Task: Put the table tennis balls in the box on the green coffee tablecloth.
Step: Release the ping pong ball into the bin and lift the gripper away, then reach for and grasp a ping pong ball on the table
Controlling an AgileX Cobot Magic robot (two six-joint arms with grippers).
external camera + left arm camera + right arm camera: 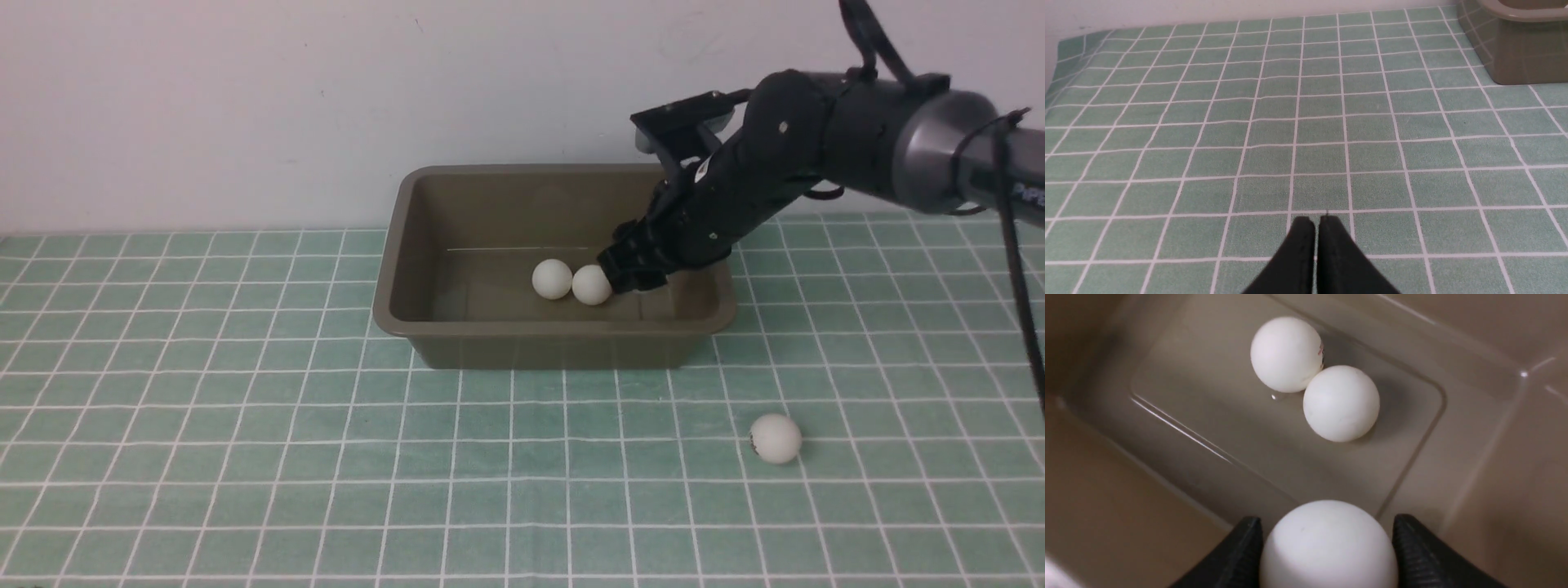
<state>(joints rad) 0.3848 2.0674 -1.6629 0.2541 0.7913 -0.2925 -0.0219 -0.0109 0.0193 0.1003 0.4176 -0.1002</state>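
The olive-brown box [555,328] stands on the green coffee tablecloth [245,408] near the back wall. Two white table tennis balls [552,278] [591,285] rest touching each other on its floor. My right gripper [624,265] reaches down into the box just right of them. In the right wrist view it [1327,524] is shut on a third ball [1327,547] just above the box floor [1208,396], with the other two [1286,354] [1341,403] ahead of it. Another ball [775,438], with a dark mark, lies on the cloth front right of the box. My left gripper [1314,220] is shut and empty over the cloth [1208,122].
The white wall runs close behind the box. In the left wrist view a corner of the box [1515,49] shows beyond the gripper, and the cloth's edge lies at the far side. The left arm is out of the front view.
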